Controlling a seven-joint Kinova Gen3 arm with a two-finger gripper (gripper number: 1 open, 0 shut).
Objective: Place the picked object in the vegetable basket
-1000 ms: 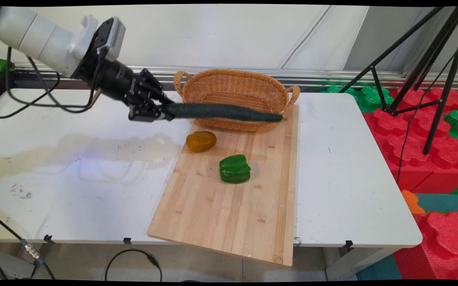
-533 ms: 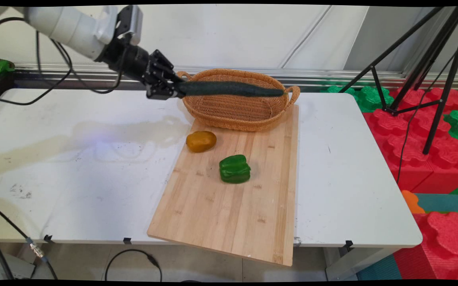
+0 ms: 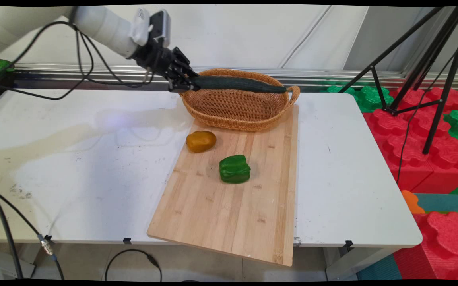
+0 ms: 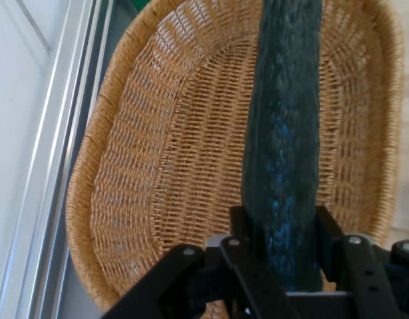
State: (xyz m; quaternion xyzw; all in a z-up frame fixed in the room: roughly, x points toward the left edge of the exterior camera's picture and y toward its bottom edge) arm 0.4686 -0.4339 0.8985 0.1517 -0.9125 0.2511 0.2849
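You have the long dark green cucumber [image 3: 239, 84] clamped at one end in the black two-finger end effector [image 3: 184, 83], its fingers [image 4: 241, 232] closed tight against both sides of it. The cucumber sticks out roughly level over the oval woven wicker basket [image 3: 237, 119], held above the basket's open top; its free end reaches the handle on the basket's right rim. In the hand view it runs up the middle of the picture with the basket's woven floor behind it — you cannot tell from either view whether it touches the rim.

The basket stands at the far edge of the table [image 3: 74, 167], resting on the far end of a light wooden cutting board [image 3: 229, 210]. The board lies slantwise from the basket down to the table's near edge, where its near corner overhangs.

On the board, just in front of the basket and near the board's left edge, lies a brownish-yellow rounded vegetable [image 3: 200, 141]. A glossy green bell pepper [image 3: 235, 169] sits a little nearer the table's near edge, around the middle of the board — apart from the yellow one.
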